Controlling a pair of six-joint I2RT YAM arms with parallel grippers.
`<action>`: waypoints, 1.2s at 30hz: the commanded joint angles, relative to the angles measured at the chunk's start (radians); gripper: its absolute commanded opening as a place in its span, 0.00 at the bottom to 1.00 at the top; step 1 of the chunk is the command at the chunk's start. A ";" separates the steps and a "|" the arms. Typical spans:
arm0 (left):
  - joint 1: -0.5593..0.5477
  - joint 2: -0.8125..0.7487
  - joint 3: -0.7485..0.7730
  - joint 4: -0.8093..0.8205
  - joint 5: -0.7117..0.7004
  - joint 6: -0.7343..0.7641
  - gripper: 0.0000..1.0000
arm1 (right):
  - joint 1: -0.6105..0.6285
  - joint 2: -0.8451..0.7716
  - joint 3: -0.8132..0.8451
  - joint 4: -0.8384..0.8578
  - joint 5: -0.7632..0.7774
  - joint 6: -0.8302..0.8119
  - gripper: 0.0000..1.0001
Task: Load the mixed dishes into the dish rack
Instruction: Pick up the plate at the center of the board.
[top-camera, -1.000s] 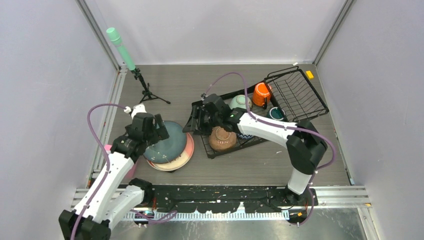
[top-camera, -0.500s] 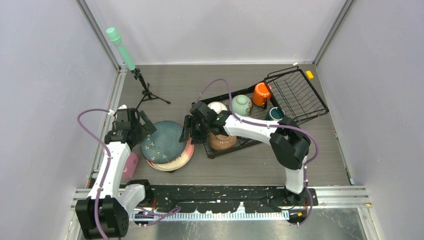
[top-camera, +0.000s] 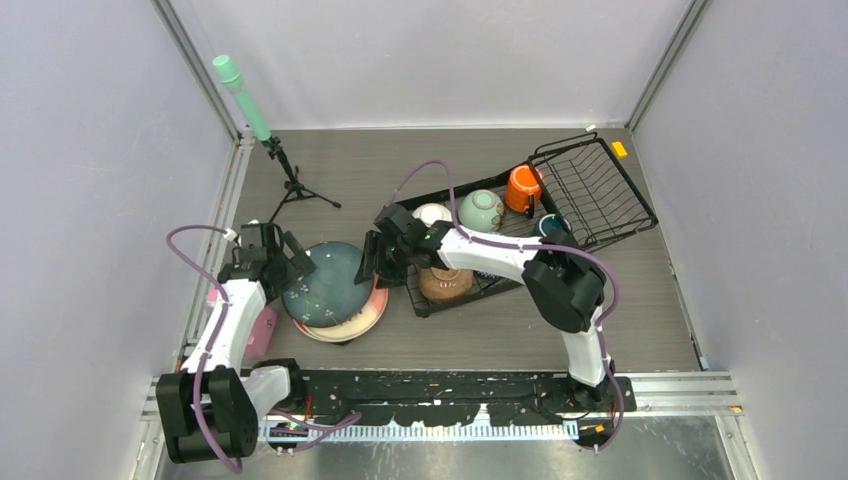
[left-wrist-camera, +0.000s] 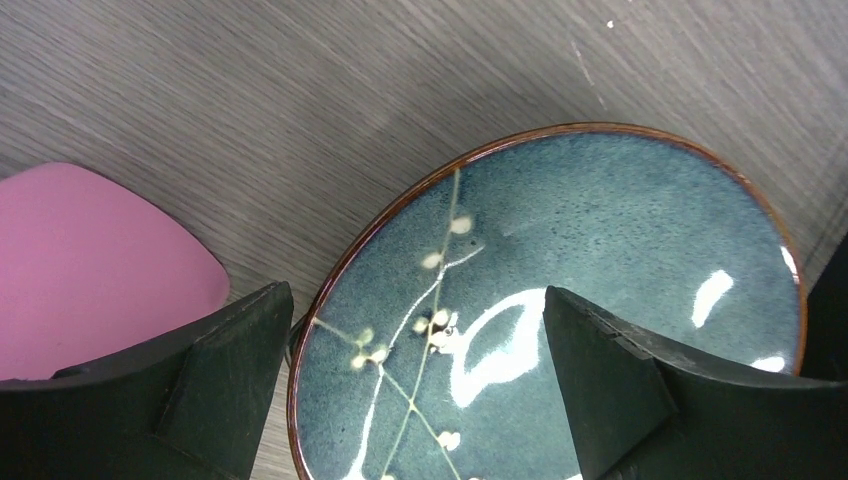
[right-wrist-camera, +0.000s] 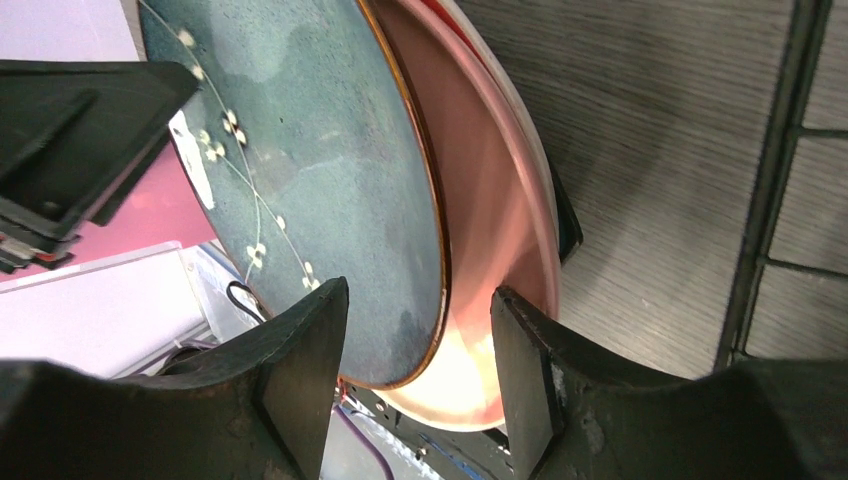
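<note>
The large dark teal speckled plate (top-camera: 335, 285) lies on the pink plate (top-camera: 376, 303) on the table, left of the dish rack (top-camera: 590, 190). My left gripper (top-camera: 296, 262) is open over the teal plate's left rim (left-wrist-camera: 560, 260), with one finger (left-wrist-camera: 230, 370) outside the rim and one over the plate. My right gripper (top-camera: 369, 262) is open at the plates' right edge. In its wrist view the rims of the teal plate (right-wrist-camera: 320, 150) and pink plate (right-wrist-camera: 495, 230) sit between its fingers (right-wrist-camera: 300, 380). The white bowl (top-camera: 433, 213), mint-green bowl (top-camera: 482, 210), brown bowl (top-camera: 445, 283), orange mug (top-camera: 522, 187) and dark teal mug (top-camera: 550, 228) sit in the rack. The blue-patterned bowl is hidden.
A flat pink item lies left of the plates, below my left arm, and shows pink in the left wrist view (left-wrist-camera: 90, 260). A mint-green cylinder on a black tripod (top-camera: 290, 185) stands at the back left. The slotted basket section is tilted at the back right.
</note>
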 joint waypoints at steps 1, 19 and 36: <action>0.009 -0.007 -0.038 0.071 0.024 0.003 0.99 | -0.001 0.025 0.045 0.043 -0.005 -0.003 0.58; 0.008 -0.110 -0.088 0.106 0.136 -0.003 0.60 | -0.019 0.062 -0.022 0.312 -0.075 0.104 0.15; 0.008 -0.187 0.051 0.032 0.217 0.021 0.88 | -0.088 -0.138 -0.113 0.445 -0.173 0.135 0.00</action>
